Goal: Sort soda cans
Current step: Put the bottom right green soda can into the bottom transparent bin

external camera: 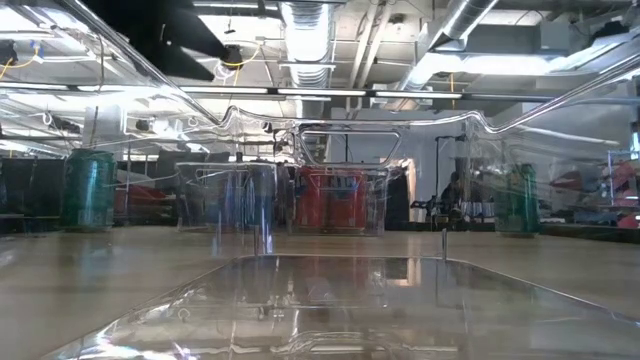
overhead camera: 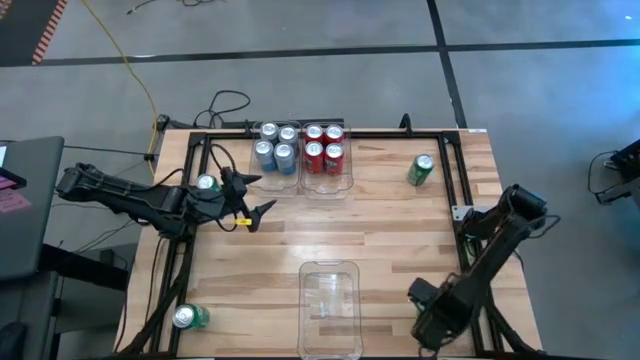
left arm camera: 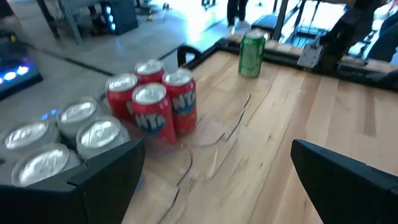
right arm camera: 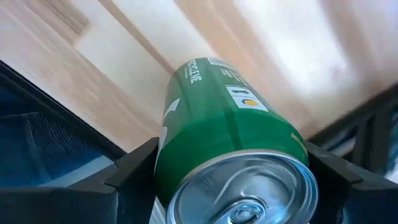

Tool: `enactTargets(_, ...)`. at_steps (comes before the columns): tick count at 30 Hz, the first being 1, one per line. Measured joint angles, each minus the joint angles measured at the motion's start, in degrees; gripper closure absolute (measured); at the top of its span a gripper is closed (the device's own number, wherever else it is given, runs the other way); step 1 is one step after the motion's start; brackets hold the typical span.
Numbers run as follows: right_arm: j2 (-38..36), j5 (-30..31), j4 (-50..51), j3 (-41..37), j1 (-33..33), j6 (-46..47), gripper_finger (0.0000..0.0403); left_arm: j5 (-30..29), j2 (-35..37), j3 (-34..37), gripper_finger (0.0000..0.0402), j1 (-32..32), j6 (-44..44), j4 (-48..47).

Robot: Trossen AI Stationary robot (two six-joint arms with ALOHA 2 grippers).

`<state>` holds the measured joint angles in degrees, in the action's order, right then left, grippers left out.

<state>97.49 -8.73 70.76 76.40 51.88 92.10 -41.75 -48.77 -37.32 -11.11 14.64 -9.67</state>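
Four silver-blue cans (overhead camera: 275, 147) and four red cans (overhead camera: 323, 148) stand in two clear bins at the far edge. A green can (overhead camera: 421, 168) stands near the far right corner, another (overhead camera: 207, 183) beside my left arm, and a third (overhead camera: 188, 318) at the near left corner. My left gripper (overhead camera: 252, 197) hovers open near the silver-blue cans, with the red cans (left arm camera: 155, 102) ahead of it. My right gripper (overhead camera: 430, 312), at the near right, is shut on a fourth green can (right arm camera: 230, 137), which the gripper hides in the high view. My right gripper holds the green can by its side wall just below the silver top (right arm camera: 186, 168), pinched between the two fingers (right arm camera: 134, 165), one on each side. The can's top faces the wrist and its body points away along the fingers. Whether it rests on the table cannot be seen.
An empty clear bin (overhead camera: 330, 300) sits at the near middle of the table, filling the front of the low view (external camera: 330, 300). A dark frame (overhead camera: 455, 190) runs along the table's edges. Bare wood lies between the bins and between the arms.
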Motion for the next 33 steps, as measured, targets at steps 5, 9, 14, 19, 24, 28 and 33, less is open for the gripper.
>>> enactTargets(5,0.0,5.9,5.4,1.7,-4.7,-8.0,0.0088,-0.2,0.0,0.0,0.0003,0.0,3.6,-3.5)
enactTargets(9,0.0,7.5,6.8,1.8,-7.9,-13.5,0.0088,-0.4,0.0,0.0,0.0003,-0.8,4.6,-5.2)
enactTargets(14,0.0,7.2,10.3,4.0,-11.7,-21.6,0.0089,-0.6,0.0,0.0,0.0003,-1.4,5.3,-6.2)
enactTargets(19,0.0,8.4,14.4,8.6,-16.0,-28.5,0.0089,-0.7,0.0,0.0,0.0003,-2.3,7.0,-7.5)
enactTargets(24,0.0,11.5,17.2,14.4,-19.5,-35.0,0.0089,-0.8,0.0,0.0,0.0003,-3.9,10.9,-11.3)
enactTargets(28,-0.1,14.4,18.2,19.2,-22.8,-40.6,0.0089,-2.9,0.0,0.0,0.0003,-5.3,13.5,-13.7)
enactTargets(33,0.2,16.6,15.8,24.6,-26.7,-45.3,0.0089,-6.5,0.0,0.0,0.0003,-6.0,13.8,-13.7)
